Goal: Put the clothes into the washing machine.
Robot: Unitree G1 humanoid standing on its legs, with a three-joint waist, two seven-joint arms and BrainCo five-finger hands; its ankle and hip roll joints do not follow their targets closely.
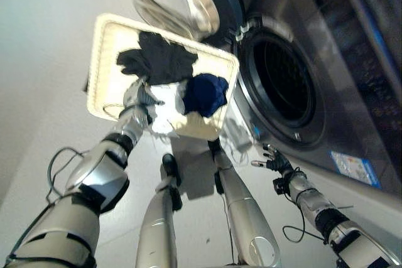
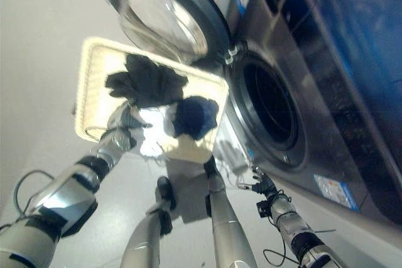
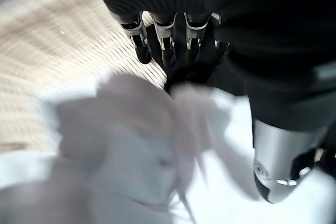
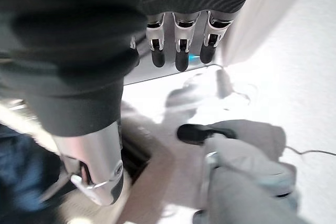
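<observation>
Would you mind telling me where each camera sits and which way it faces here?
Left eye, right eye: on the head, looking down at basket, washing machine, both arms.
Left wrist: along left hand, fingers on black garment above white cloth.
Right wrist: along right hand, over floor.
Shared: eyes and left wrist see the black garment.

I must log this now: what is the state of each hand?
Left hand: open, fingers straight over the clothes in the basket.
Right hand: open, holding nothing, low beside the washer.
</observation>
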